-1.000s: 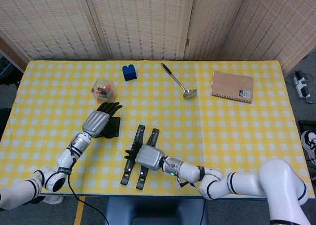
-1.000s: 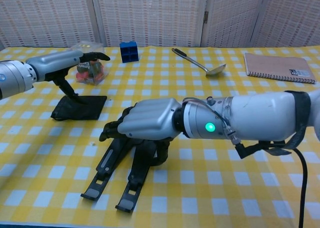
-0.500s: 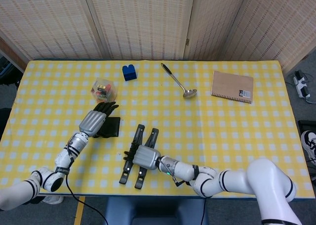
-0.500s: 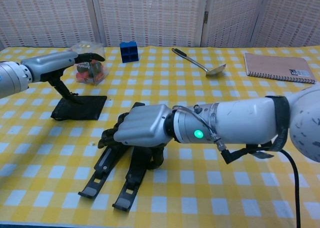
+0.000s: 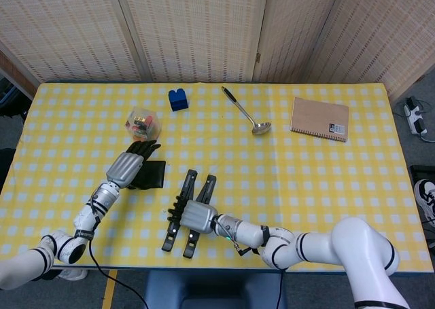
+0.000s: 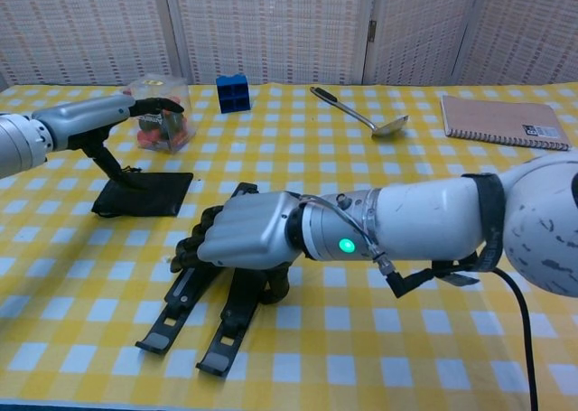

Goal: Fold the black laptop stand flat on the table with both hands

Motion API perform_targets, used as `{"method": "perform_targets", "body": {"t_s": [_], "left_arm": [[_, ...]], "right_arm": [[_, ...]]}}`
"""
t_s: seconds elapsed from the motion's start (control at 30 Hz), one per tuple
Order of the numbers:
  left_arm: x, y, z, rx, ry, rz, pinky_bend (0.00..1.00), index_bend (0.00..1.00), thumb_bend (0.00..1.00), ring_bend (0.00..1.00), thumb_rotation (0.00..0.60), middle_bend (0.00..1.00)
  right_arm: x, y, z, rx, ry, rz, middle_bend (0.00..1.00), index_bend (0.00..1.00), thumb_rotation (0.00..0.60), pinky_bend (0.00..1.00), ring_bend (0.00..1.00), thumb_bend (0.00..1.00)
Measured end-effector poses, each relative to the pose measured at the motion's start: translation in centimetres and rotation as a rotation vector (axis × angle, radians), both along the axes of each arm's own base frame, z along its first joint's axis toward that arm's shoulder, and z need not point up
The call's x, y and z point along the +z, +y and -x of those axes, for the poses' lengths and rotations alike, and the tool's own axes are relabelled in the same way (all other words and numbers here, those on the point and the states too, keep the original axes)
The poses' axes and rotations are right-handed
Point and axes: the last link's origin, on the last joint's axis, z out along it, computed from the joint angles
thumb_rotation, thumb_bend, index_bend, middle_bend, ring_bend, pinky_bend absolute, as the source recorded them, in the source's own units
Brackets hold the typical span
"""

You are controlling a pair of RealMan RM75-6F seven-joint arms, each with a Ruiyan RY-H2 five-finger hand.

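The black laptop stand [image 5: 187, 184] lies near the table's front edge with its two long bars side by side, their feet pointing at me [image 6: 172, 313]. My right hand [image 5: 196, 216] lies on top of both bars at mid-length. Its fingers curl down around them [image 6: 244, 241]. To the left a black flat pouch lies on the table. My left hand [image 5: 128, 165] hovers flat over that pouch, fingers stretched out, holding nothing [image 6: 99, 115]. Whether it touches the pouch is unclear.
A clear box of coloured bits [image 5: 143, 123] stands just behind the left hand. A blue block [image 5: 179, 99], a metal ladle [image 5: 246, 111] and a brown notebook [image 5: 319, 119] lie along the back. The yellow checked table [image 5: 326, 187] ends close in front of the stand.
My right hand and the stand under it have slid a little left, the stand also slightly away from the front edge. The left hand has drawn slightly left above the pouch.
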Motion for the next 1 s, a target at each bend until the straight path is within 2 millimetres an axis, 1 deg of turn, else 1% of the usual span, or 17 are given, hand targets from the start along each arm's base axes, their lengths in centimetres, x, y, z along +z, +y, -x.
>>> {"method": "perform_targets", "body": {"t_s": [0.2, 0.4, 0.47, 0.57, 0.67, 0.87, 1.0], "left_arm": [[0.0, 0.0, 0.2, 0.002, -0.002, -0.001, 0.00, 0.01, 0.15, 0.00, 0.600, 0.05], [0.1, -0.1, 0.3, 0.001, -0.002, -0.002, 0.00, 0.01, 0.15, 0.00, 0.600, 0.05], [0.1, -0.1, 0.4, 0.000, -0.002, -0.003, 0.00, 0.01, 0.15, 0.00, 0.600, 0.05], [0.2, -0.1, 0.5, 0.001, 0.000, -0.002, 0.00, 0.01, 0.15, 0.00, 0.600, 0.05], [0.2, -0.1, 0.6, 0.002, 0.002, -0.001, 0.00, 0.01, 0.15, 0.00, 0.600, 0.05], [0.0, -0.2, 0.8, 0.006, 0.005, 0.005, 0.00, 0.01, 0.15, 0.00, 0.600, 0.05], [-0.1, -0.2, 0.8, 0.006, 0.007, 0.006, 0.00, 0.01, 0.15, 0.00, 0.600, 0.05]], "right_arm": [[-0.3, -0.2, -0.2, -0.021, 0.004, -0.010, 0.08, 0.00, 0.600, 0.00, 0.06, 0.32], [-0.4, -0.5, -0.9, -0.069, -0.001, -0.038, 0.15, 0.00, 0.600, 0.00, 0.08, 0.31], [-0.4, -0.7, -1.2, -0.074, -0.007, -0.040, 0.20, 0.05, 0.600, 0.00, 0.09, 0.32], [-0.3, -0.8, -1.6, -0.075, -0.022, -0.036, 0.25, 0.14, 0.600, 0.00, 0.11, 0.32], [-0.1, -1.0, -1.8, -0.073, -0.038, -0.030, 0.29, 0.20, 0.600, 0.00, 0.13, 0.32], [0.2, -1.1, -1.7, -0.071, -0.050, -0.024, 0.31, 0.23, 0.600, 0.00, 0.14, 0.32], [0.3, -1.2, -1.6, -0.058, -0.069, -0.011, 0.35, 0.26, 0.600, 0.00, 0.18, 0.32]]}}
